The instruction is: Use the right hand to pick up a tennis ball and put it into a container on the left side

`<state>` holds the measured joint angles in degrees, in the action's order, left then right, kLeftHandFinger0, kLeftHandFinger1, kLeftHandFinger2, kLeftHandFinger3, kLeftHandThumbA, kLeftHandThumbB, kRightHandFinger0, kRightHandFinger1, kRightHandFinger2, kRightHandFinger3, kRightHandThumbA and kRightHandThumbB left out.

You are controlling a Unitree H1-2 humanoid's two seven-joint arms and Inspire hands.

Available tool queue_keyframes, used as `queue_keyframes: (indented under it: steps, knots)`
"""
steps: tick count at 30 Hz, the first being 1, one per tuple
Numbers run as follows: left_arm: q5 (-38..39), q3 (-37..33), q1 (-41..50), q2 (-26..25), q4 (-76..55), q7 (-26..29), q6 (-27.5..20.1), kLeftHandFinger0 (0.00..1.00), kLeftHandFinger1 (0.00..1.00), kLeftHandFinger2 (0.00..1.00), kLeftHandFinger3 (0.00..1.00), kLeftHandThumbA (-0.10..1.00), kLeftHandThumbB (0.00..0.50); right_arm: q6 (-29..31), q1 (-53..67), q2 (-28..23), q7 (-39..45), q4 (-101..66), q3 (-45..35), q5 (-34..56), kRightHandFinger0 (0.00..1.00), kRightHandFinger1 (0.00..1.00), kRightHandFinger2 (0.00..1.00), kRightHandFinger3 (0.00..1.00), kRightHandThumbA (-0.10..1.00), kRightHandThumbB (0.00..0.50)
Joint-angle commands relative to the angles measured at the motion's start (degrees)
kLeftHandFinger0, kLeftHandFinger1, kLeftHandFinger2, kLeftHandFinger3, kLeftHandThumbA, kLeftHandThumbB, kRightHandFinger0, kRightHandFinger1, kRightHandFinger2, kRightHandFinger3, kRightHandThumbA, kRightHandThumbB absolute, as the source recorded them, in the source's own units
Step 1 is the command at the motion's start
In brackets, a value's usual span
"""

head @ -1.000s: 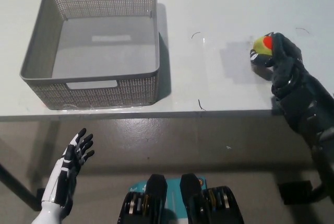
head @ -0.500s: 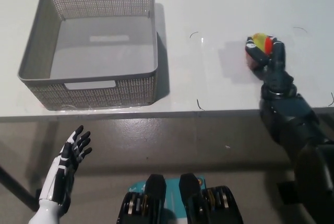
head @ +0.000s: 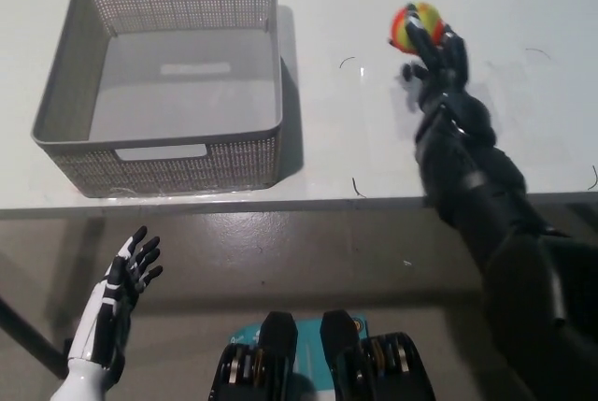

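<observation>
Upper right of centre: yellow-green tennis ball with an orange-red patch [head: 416,26], clamped in the fingers of the black right hand [head: 435,57] and lifted off the white tabletop [head: 374,121], its shadow on the surface below. Black right arm runs down to the frame's lower right corner. Upper left: grey perforated plastic basket with cut-out handles [head: 161,167], rectangular, standing on the tabletop, interior bare, well apart from the ball. Lower left: white left hand [head: 120,292], resting below the table's front edge, fingers spread apart, holding nothing. Small dark marks dot the tabletop between basket and ball.
</observation>
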<state>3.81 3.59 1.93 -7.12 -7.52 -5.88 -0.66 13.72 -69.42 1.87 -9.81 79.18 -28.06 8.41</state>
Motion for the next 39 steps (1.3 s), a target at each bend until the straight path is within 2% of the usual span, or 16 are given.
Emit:
queue_keyframes:
  steps: [1, 6, 11, 16, 18, 19, 22, 23, 24, 27, 31, 33, 34, 35, 36, 39]
  knots:
    - [0.37, 0.44, -0.01, -0.83, -1.58, -0.11, -1.85, 1.00, 1.00, 1.00, 1.00, 1.00, 0.000, 2.32, -6.13, 2.76, 4.88, -3.52, -0.26, 5.26, 0.00, 0.33, 0.74, 0.72, -0.10, 0.161]
    - [-0.11, 0.19, 0.19, -1.04, -1.66, -0.16, -1.61, 1.00, 1.00, 1.00, 1.00, 1.00, 0.000, 1.08, -8.03, 5.60, 4.99, -4.74, 1.44, 5.59, 0.00, 0.40, 0.79, 0.75, -0.10, 0.141]
    - [-0.06, -0.05, 0.10, -1.05, -1.60, -0.33, -1.41, 1.00, 1.00, 1.00, 1.00, 1.00, 0.003, 2.21, -9.66, 8.61, 4.42, -4.40, 5.61, 3.24, 0.00, 0.36, 0.78, 0.74, -0.10, 0.152]
    - [-0.19, -0.50, -0.45, -1.13, -1.59, -0.58, -1.23, 1.00, 1.00, 1.00, 1.00, 1.00, 0.000, 2.98, -11.10, 10.95, 2.85, -3.78, 10.86, 0.88, 0.00, 0.39, 0.80, 0.74, -0.10, 0.138]
    - [-0.38, -0.81, -0.62, -1.28, -1.65, -0.73, -1.09, 1.00, 1.00, 1.00, 1.00, 1.00, 0.000, 3.12, -11.81, 11.91, 1.05, -3.30, 13.64, -0.61, 0.00, 0.38, 0.77, 0.72, -0.10, 0.165]
    - [-0.47, -0.94, -0.63, -1.35, -1.88, -0.78, -0.80, 1.00, 1.00, 1.00, 1.00, 1.00, 0.000, 4.17, -11.89, 12.41, 0.72, -3.01, 15.52, -2.10, 0.00, 0.35, 0.75, 0.71, -0.10, 0.148]
    - [-0.35, -1.25, -0.84, -1.23, -2.12, -0.79, -0.31, 1.00, 1.00, 1.00, 1.00, 1.00, 0.000, 3.88, -12.42, 12.96, -4.88, -2.14, 23.49, -8.68, 0.00, 0.36, 0.76, 0.73, -0.10, 0.159]
    - [-0.31, -1.37, -0.97, -1.25, -2.10, -0.89, -0.25, 1.00, 1.00, 1.00, 1.00, 1.00, 0.000, 3.14, -12.71, 13.13, -6.33, -1.90, 25.84, -10.18, 0.00, 0.36, 0.77, 0.77, -0.10, 0.148]
    - [-0.17, -1.41, -1.01, -1.26, -2.26, -0.94, 0.00, 1.00, 1.00, 1.00, 1.00, 1.00, 0.000, 3.11, -12.81, 13.23, -9.28, -1.25, 30.79, -14.40, 0.00, 0.39, 0.83, 0.85, -0.10, 0.150]
    - [-0.68, -1.71, -1.42, -1.63, -2.11, -1.13, -0.32, 1.00, 1.00, 1.00, 1.00, 1.00, 0.000, 5.22, -11.86, 12.39, -12.27, 0.36, 40.39, -21.22, 0.00, 0.42, 0.86, 0.92, -0.10, 0.122]
    - [-0.70, -1.95, -1.87, -1.99, -2.03, -1.51, -0.42, 1.00, 1.00, 1.00, 1.00, 1.00, 0.000, 2.32, -12.08, 12.00, -12.87, 1.48, 46.79, -23.65, 0.03, 0.47, 0.91, 0.92, -0.10, 0.170]
    - [-0.67, -1.94, -2.02, -2.13, -2.08, -1.49, -0.31, 1.00, 1.00, 1.00, 1.00, 1.00, 0.000, -1.25, -12.70, 11.93, -11.70, 1.84, 49.51, -24.68, 0.14, 0.50, 0.84, 0.87, -0.10, 0.232]
    - [-0.55, -1.95, -2.13, -2.21, -2.19, -1.50, -0.16, 1.00, 1.00, 1.00, 1.00, 1.00, 0.000, -3.28, -13.19, 11.78, -9.98, 1.99, 51.05, -25.05, 0.40, 0.75, 1.00, 1.00, 0.02, 0.281]
    - [-0.57, -1.96, -2.26, -2.33, -2.17, -1.51, -0.13, 1.00, 1.00, 1.00, 1.00, 1.00, 0.000, -4.54, -13.49, 11.65, -8.59, 2.12, 52.26, -25.43, 0.76, 1.00, 1.00, 1.00, 0.18, 0.297]
    - [-0.92, -2.02, -2.28, -2.47, -2.18, -1.44, -0.05, 1.00, 1.00, 1.00, 1.00, 1.00, 0.000, -5.78, -13.59, 11.50, -6.81, 2.30, 53.62, -26.28, 1.00, 1.00, 1.00, 1.00, 0.30, 0.337]
    - [-0.50, -2.11, -2.27, -2.70, -2.33, -1.47, 0.16, 1.00, 1.00, 1.00, 1.00, 1.00, 0.001, -8.59, -13.47, 11.12, -4.89, 2.40, 56.51, -26.90, 1.00, 1.00, 1.00, 1.00, 0.69, 0.468]
